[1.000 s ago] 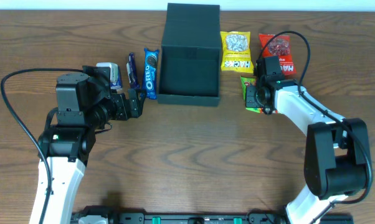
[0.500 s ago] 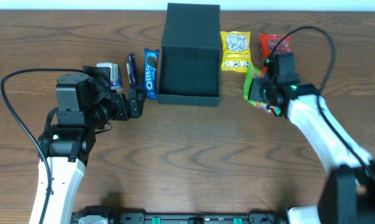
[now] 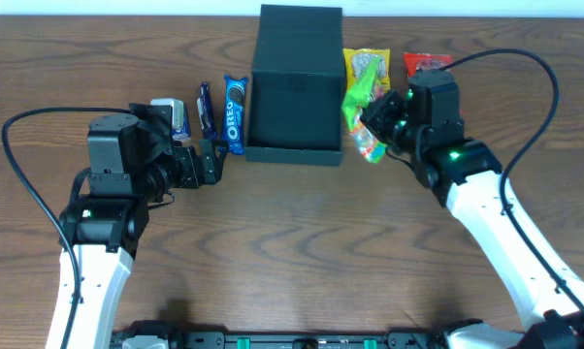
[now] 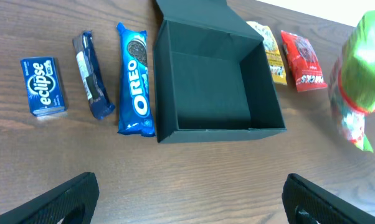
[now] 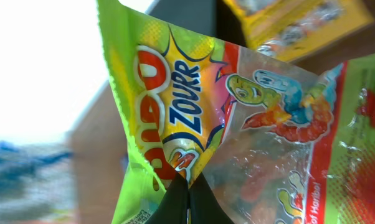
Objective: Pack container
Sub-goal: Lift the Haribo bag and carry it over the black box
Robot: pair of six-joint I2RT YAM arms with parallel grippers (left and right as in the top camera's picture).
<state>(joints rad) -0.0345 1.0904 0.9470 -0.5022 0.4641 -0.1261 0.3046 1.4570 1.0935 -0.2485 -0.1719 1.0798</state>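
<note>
The container point(image 3: 295, 82) is a dark teal-black box, lid flap open at the back; it is empty in the left wrist view point(image 4: 212, 84). My right gripper point(image 3: 381, 124) is shut on a green gummy packet point(image 3: 362, 107), held in the air just right of the container's right wall. The packet fills the right wrist view point(image 5: 237, 118), pinched between the fingers point(image 5: 186, 199), and also shows in the left wrist view point(image 4: 360, 81). My left gripper point(image 3: 212, 161) is open and empty, in front of the snacks left of the container.
Left of the container lie an Oreo pack point(image 3: 235, 114), a dark bar point(image 3: 206, 109) and an Eclipse mints box point(image 3: 173, 114). Right of it lie a yellow packet point(image 3: 363, 64) and a red packet point(image 3: 423, 66). The table's back edge runs just behind the container.
My right gripper has lifted the green packet off the table and carried it left and back, toward the container's right wall. The left arm has not moved.
</note>
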